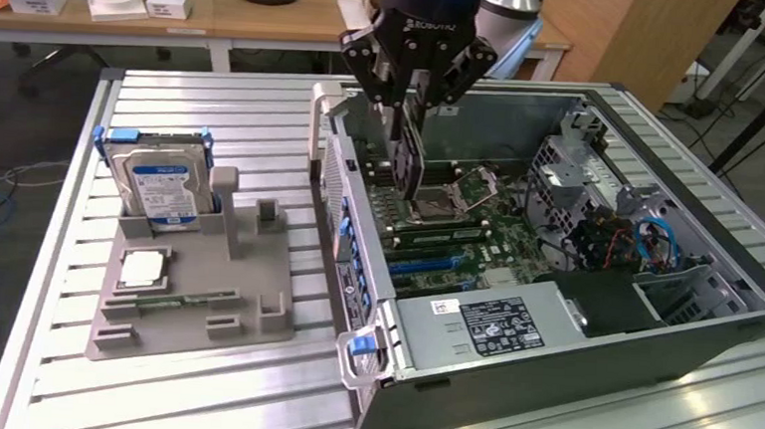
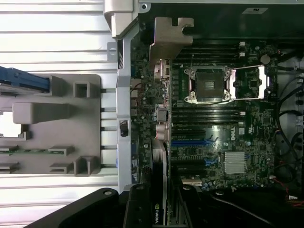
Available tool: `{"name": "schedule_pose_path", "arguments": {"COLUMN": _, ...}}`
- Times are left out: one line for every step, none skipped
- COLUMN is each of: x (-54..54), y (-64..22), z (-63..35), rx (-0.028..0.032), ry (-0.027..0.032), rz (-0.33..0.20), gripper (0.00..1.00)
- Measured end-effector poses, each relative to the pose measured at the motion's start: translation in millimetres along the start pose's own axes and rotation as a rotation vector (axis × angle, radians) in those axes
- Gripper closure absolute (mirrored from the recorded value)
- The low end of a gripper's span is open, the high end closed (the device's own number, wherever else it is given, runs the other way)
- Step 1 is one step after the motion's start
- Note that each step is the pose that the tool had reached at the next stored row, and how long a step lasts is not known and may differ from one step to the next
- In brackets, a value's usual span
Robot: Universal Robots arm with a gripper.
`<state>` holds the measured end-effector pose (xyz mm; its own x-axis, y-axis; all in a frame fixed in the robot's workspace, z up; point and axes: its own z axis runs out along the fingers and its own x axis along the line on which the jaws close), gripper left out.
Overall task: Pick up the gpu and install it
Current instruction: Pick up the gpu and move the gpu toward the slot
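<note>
My gripper [image 1: 413, 112] hangs over the open computer case [image 1: 694, 333] and is shut on the gpu [image 1: 405, 166], a thin dark card held on edge and pointing down toward the motherboard [image 1: 488, 236]. The card's lower end is level with the area near the CPU socket [image 1: 457, 194], still above the board. In the wrist view the gpu [image 2: 159, 185] runs edge-on out from between my fingers [image 2: 137, 209], and its metal end bracket [image 2: 168, 38] sits at the far end by the case's rear wall. A blue expansion slot [image 2: 190, 142] lies beside the card.
A grey parts holder [image 1: 197, 313] stands on the slatted table at the exterior view's left, carrying a silver hard drive with blue rails [image 1: 158, 186], a processor [image 1: 144, 270] and a green memory stick [image 1: 171, 301]. The power supply [image 1: 495, 326] lies along the case's near side, and cables crowd its right end.
</note>
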<state>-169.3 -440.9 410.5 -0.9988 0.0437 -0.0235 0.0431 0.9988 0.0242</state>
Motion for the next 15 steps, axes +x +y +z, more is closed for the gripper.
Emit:
{"name": "schedule_pose_path", "arguments": {"x": -2.7, "y": 0.1, "z": 0.0, "rx": 0.0, "ry": 0.0001, "rz": -0.002, "gripper": 0.74}}
{"name": "schedule_pose_path", "arguments": {"x": -5.1, "y": 0.2, "z": 0.1, "rx": -0.0001, "ry": 0.0001, "rz": -0.005, "gripper": 0.74}}
{"name": "schedule_pose_path", "arguments": {"x": -7.5, "y": 0.3, "z": 0.2, "rx": -0.0002, "ry": 0.0001, "rz": -0.008, "gripper": 0.74}}
{"name": "schedule_pose_path", "arguments": {"x": -9.3, "y": 0.4, "z": 0.3, "rx": -0.0002, "ry": 0.0002, "rz": -0.01, "gripper": 0.74}}
{"name": "schedule_pose_path", "arguments": {"x": -10.9, "y": 0.5, "z": 0.3, "rx": -0.0003, "ry": 0.0003, "rz": -0.012, "gripper": 0.74}}
{"name": "schedule_pose_path", "arguments": {"x": -12.6, "y": 0.6, "z": 0.4, "rx": -0.0003, "ry": 0.0003, "rz": -0.014, "gripper": 0.74}}
{"name": "schedule_pose_path", "arguments": {"x": -14.5, "y": 0.6, "z": 0.4, "rx": -0.0003, "ry": 0.0004, "rz": -0.016, "gripper": 0.74}}
{"name": "schedule_pose_path", "arguments": {"x": -16.1, "y": 0.7, "z": 0.4, "rx": -0.0004, "ry": 0.0004, "rz": -0.018, "gripper": 0.74}}
{"name": "schedule_pose_path", "arguments": {"x": -17.6, "y": 0.8, "z": 0.5, "rx": -0.0005, "ry": 0.0004, "rz": -0.02, "gripper": 0.74}}
{"name": "schedule_pose_path", "arguments": {"x": -19.0, "y": 0.8, "z": 0.5, "rx": -0.0006, "ry": 0.0005, "rz": -0.022, "gripper": 0.74}}
{"name": "schedule_pose_path", "arguments": {"x": -20.5, "y": 0.9, "z": 0.6, "rx": -0.0006, "ry": 0.0005, "rz": -0.024, "gripper": 0.74}}
{"name": "schedule_pose_path", "arguments": {"x": -22.1, "y": 0.9, "z": 0.6, "rx": -0.0006, "ry": 0.0006, "rz": -0.026, "gripper": 0.74}}
{"name": "schedule_pose_path", "arguments": {"x": -23.6, "y": 1.0, "z": 0.6, "rx": -0.0007, "ry": 0.0006, "rz": -0.027, "gripper": 0.74}}
{"name": "schedule_pose_path", "arguments": {"x": -25.1, "y": 1.1, "z": 0.7, "rx": -0.0007, "ry": 0.0007, "rz": -0.029, "gripper": 0.74}}
{"name": "schedule_pose_path", "arguments": {"x": -26.5, "y": 1.1, "z": 0.7, "rx": -0.0007, "ry": 0.0007, "rz": -0.031, "gripper": 0.74}}
